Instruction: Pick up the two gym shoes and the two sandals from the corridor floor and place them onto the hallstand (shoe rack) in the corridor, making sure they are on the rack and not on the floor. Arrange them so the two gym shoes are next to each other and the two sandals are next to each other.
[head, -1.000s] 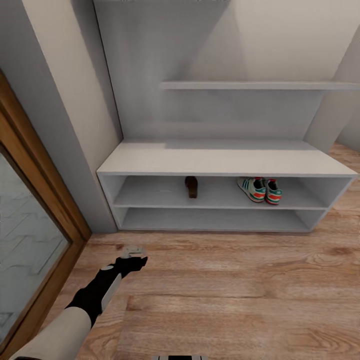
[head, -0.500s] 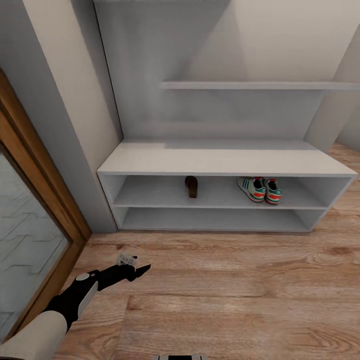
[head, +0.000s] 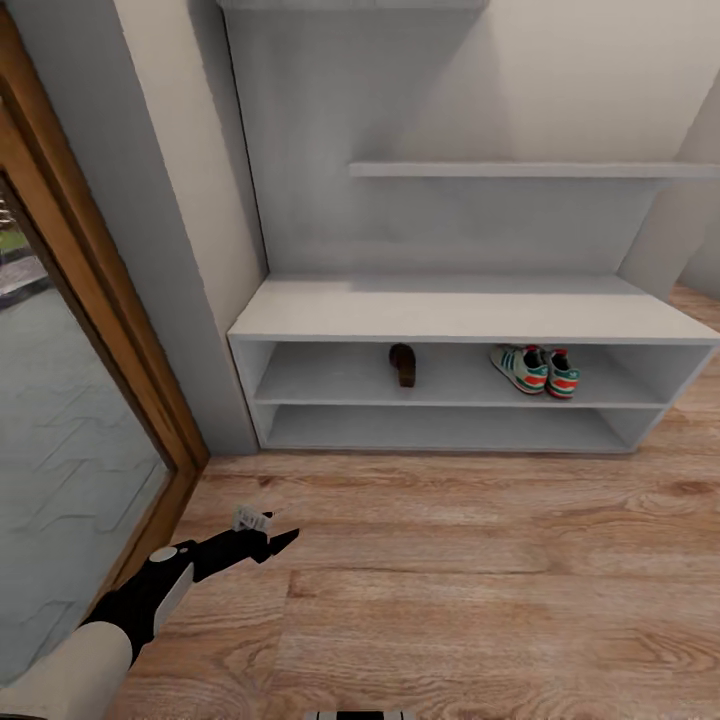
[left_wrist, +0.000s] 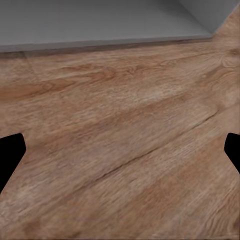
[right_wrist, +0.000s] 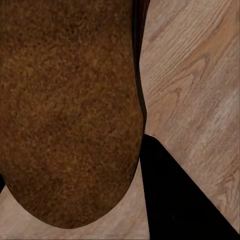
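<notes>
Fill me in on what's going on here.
A two-armed robot is tidying shoes onto the hallstand. The two gym shoes already sit side by side on its upper low shelf, with one sandal further along the same shelf. The right wrist view shows the cork-like sole of the other sandal close up against a gripper finger, over the corridor floor, apparently held. The left gripper hovers open and empty above the floor.

Pale walls (head: 560, 80), wood-framed, seemingly glazed door (head: 60, 420) at left.
</notes>
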